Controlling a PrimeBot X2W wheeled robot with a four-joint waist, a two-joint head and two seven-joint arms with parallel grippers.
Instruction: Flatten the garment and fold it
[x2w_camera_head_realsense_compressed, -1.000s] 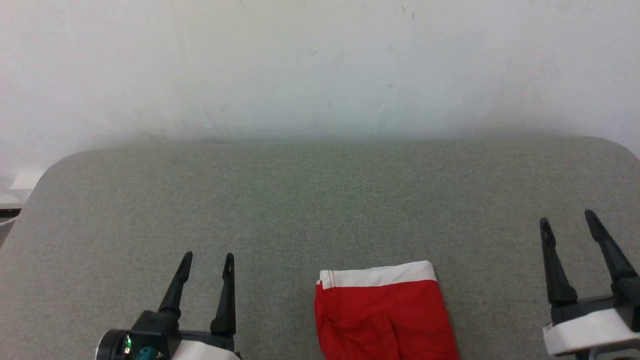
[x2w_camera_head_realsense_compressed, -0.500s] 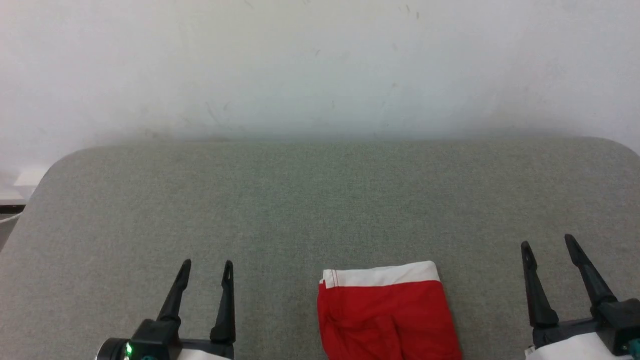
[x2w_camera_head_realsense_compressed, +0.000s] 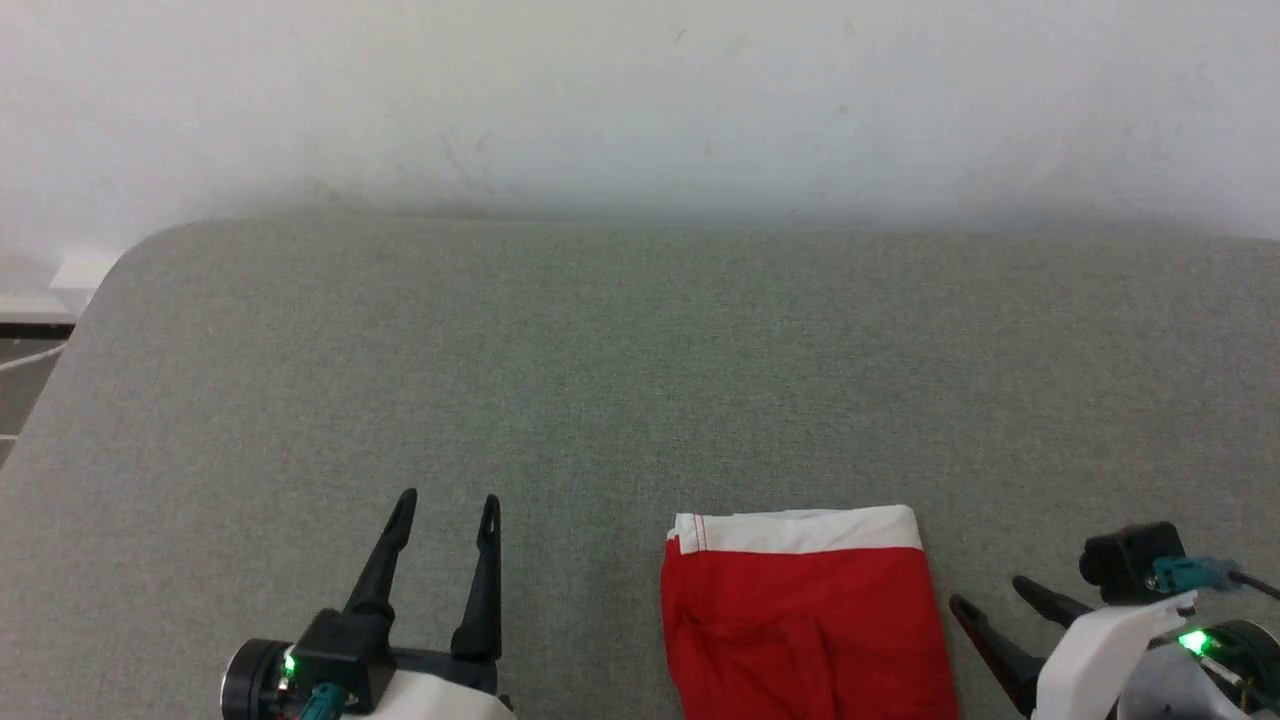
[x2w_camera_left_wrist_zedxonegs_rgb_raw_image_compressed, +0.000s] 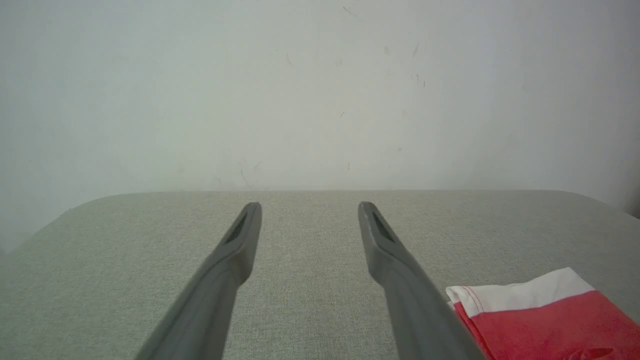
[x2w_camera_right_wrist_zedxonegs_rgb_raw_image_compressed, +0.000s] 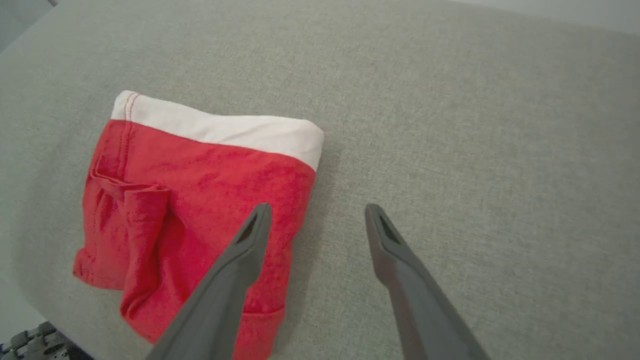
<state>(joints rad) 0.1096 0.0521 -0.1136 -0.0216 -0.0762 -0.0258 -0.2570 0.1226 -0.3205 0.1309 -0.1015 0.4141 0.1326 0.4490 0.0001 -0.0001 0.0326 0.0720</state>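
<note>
Jaws stand wide on both my end effectors, with nothing held. Nearest me, the right end effector (x2w_camera_head_realsense_compressed: 988, 592) has swung in and tipped low. A second ago it stood upright, well out to the side. Its tips now sit just beside the right edge of the red shorts (x2w_camera_head_realsense_compressed: 800, 620). In its wrist view one finger overlaps the red cloth, though I cannot tell whether it touches.

My left end effector (x2w_camera_head_realsense_compressed: 449, 498) hovers to the left of the shorts and apart from them, much as before. The shorts lie close to the near edge of the bench (x2w_camera_head_realsense_compressed: 600, 380). They are already doubled into a compact block, with the white hem band on the far side and a rumpled pleat in their left half.

My head has tilted too, so the bench's far edge and the wall (x2w_camera_head_realsense_compressed: 640, 100) beyond sit differently in view. The shorts themselves have not moved. I judge the fold largely done, and my right side seems to be lining up to grip the shorts.
</note>
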